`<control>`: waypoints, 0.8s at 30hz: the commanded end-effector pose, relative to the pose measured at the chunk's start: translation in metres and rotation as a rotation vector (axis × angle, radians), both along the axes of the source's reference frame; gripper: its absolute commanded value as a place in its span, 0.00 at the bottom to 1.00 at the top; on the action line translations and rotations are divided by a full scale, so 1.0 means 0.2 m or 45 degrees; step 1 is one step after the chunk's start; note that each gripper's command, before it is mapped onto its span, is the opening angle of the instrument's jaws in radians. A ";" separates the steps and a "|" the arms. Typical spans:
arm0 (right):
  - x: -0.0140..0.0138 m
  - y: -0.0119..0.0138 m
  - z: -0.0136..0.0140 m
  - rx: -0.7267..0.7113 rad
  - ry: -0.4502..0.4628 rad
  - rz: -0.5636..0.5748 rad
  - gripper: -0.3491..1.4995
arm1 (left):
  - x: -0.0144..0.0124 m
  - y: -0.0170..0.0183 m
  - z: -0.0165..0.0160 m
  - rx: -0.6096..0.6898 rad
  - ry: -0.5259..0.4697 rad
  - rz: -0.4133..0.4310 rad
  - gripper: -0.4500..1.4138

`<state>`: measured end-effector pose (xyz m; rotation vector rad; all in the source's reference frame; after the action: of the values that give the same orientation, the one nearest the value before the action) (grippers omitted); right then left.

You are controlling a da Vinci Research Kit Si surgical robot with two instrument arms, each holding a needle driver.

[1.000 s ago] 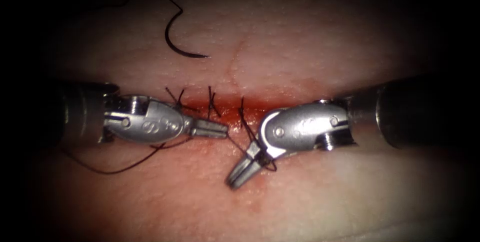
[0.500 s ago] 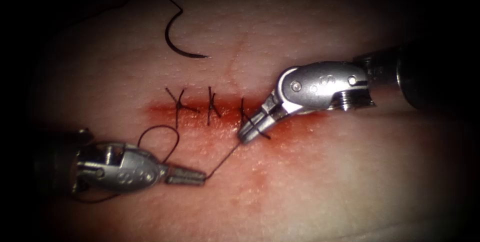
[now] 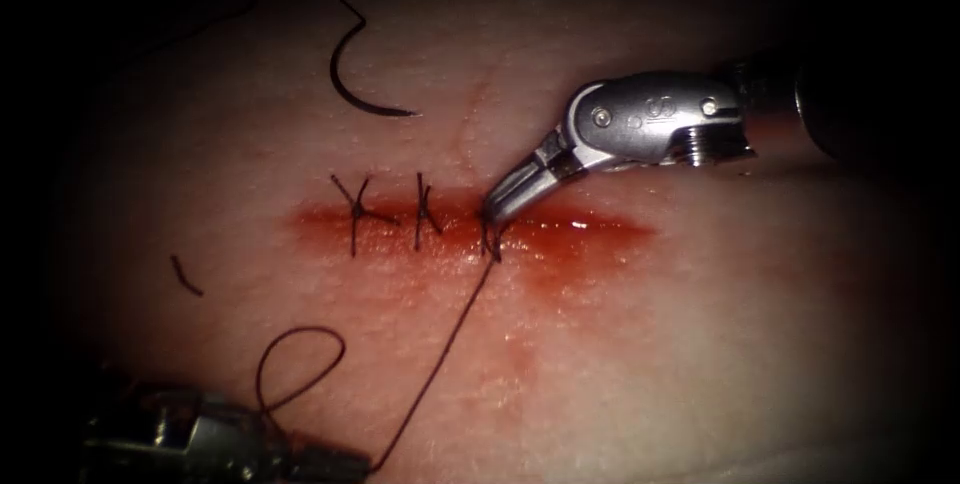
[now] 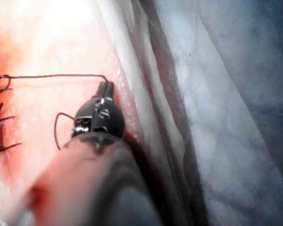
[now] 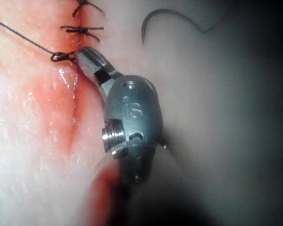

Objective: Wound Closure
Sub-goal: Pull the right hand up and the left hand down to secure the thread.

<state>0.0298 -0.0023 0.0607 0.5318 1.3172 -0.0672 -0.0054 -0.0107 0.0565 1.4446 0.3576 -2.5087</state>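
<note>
Endoscope: the silver left needle driver (image 3: 345,464) sits low, jaws clamped on the dark thread (image 3: 440,349), running taut up to the third knot (image 3: 489,241) on the red cut (image 3: 470,229). The silver right needle driver (image 3: 492,209) pinches the thread at that knot. The dark curved needle (image 3: 345,84) lies free on the pale tissue (image 3: 700,344), above the cut.

Left wrist: left tool (image 4: 105,86) grips thread (image 4: 56,76).

Right wrist: right tool (image 5: 80,55) closed at knot (image 5: 59,57).

Left tool (image 3: 350,462) sits way down low at the near edge, jaws clamped together on the thread (image 3: 440,354). Right tool (image 3: 492,206) comes in from the upper right, wrist bent down-left, jaws pinched together on thread at the knot.
</note>
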 end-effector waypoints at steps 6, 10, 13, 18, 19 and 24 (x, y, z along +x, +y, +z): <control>0.004 0.010 0.006 -0.021 -0.033 0.102 0.00 | -0.007 -0.005 0.002 -0.005 -0.011 0.022 0.00; 0.003 0.013 0.008 -0.016 -0.042 0.139 0.00 | -0.009 -0.010 0.002 0.007 -0.009 0.064 0.00; 0.003 0.013 0.008 -0.028 -0.069 0.163 0.00 | -0.010 -0.015 -0.001 0.028 -0.041 0.137 0.00; 0.002 0.021 0.013 -0.116 -0.163 0.282 0.00 | -0.015 -0.019 -0.005 0.068 -0.093 0.208 0.00; 0.002 0.021 0.014 -0.133 -0.185 0.303 0.00 | -0.016 -0.020 -0.005 0.066 -0.098 0.214 0.00; -0.003 0.025 0.017 -0.217 -0.279 0.382 0.00 | -0.018 -0.023 -0.004 0.091 -0.113 0.242 0.00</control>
<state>0.0285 0.0024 0.0635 0.1749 1.1447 0.1350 -0.0085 -0.0150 0.0552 1.4688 0.5483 -2.2914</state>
